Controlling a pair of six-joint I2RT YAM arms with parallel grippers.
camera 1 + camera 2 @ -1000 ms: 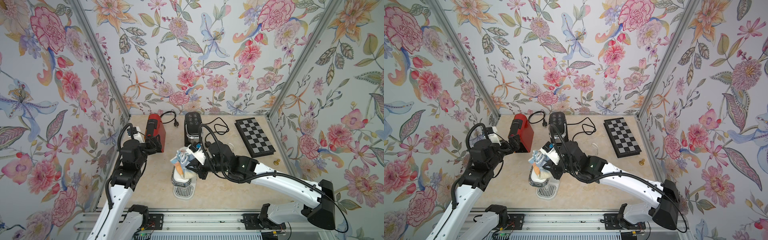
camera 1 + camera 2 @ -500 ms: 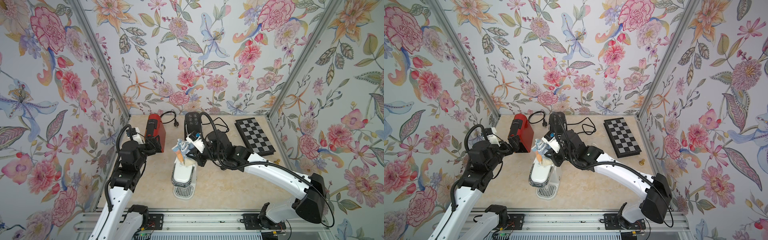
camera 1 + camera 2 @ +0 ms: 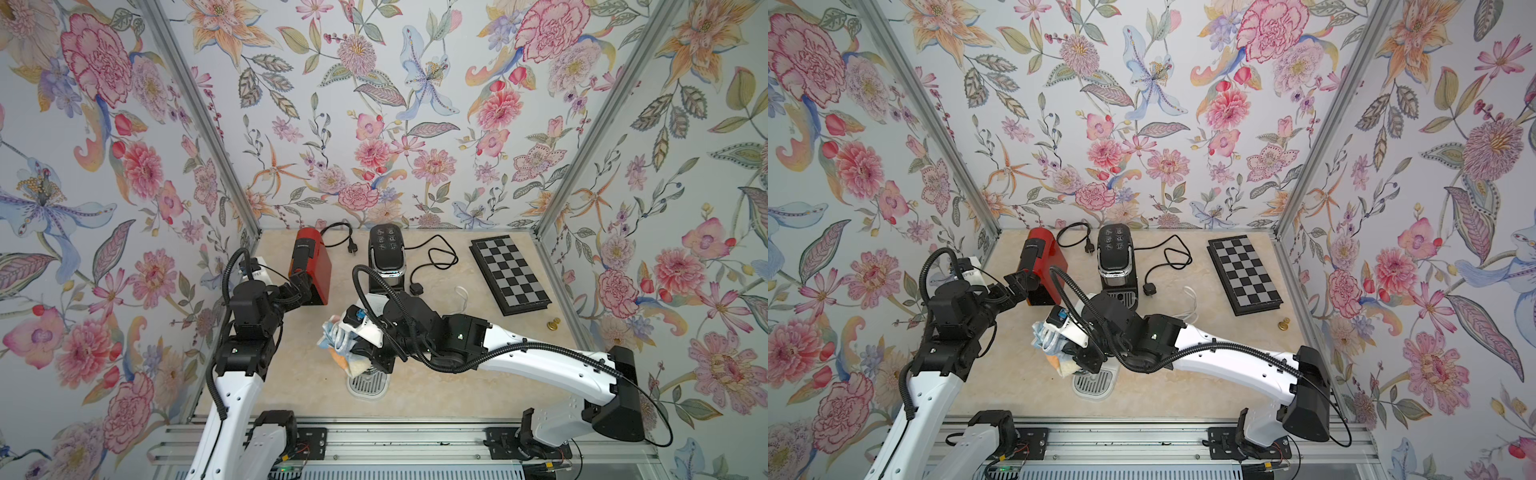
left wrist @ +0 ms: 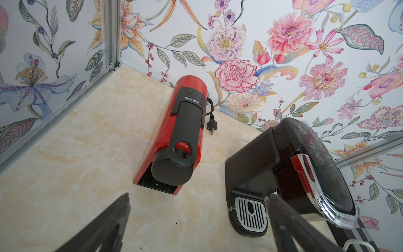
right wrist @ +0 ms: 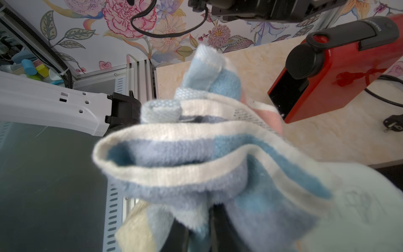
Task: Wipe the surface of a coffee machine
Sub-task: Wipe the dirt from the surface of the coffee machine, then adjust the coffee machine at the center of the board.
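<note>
Clamped tight on the checked cloth (image 3: 338,343), the right gripper (image 3: 356,354) hung just behind the drip tray (image 3: 368,384), with the white coffee machine (image 5: 359,209) apparently running rearward beneath it.

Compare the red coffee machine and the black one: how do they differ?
The red coffee machine is slim with a black lever on top. The black coffee machine has a button panel and chrome trim. The black one shows a slotted drip grille, the red one none. Both are unplugged.
</note>
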